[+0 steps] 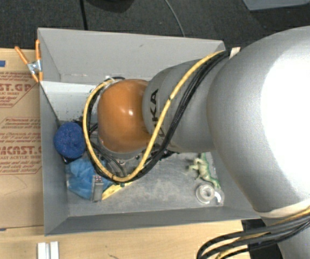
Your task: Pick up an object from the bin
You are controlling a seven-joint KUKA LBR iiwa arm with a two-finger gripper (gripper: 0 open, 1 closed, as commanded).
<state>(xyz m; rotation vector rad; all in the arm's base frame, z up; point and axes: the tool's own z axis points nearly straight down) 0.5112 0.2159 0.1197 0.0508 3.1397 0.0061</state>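
From the camera view above the bin (128, 36), the arm is reaching in from the right and hanging low over the left half of the floor. Its orange cover (121, 115) is blocking my line to whatever lies directly beneath.

The trouble I am expecting is crowding. A fuzzy dark blue ball (68, 140) is sitting against the left wall, just beside the cover. A crumpled light blue thing (81, 178) is lying right below it in the near-left corner, with a small yellow piece (109, 192) poking out at its edge. With these packed so tightly, a closing grip is likely to catch two at once, or to nudge the ball so it rolls off. The looped cables (96, 161) are hanging close to the light blue thing and could drag it. The sloping left wall is also near enough for the wrist to scrape.

The gripper (112, 163) is tucked under the cover, so I cannot tell whether it is open, closed, or touching anything. Nor can I tell which thing it is after. The ball and the light blue thing are lying nearest, while a green toy figure (202, 167) and a silver ring (204, 193) are resting well apart, near the right corner.
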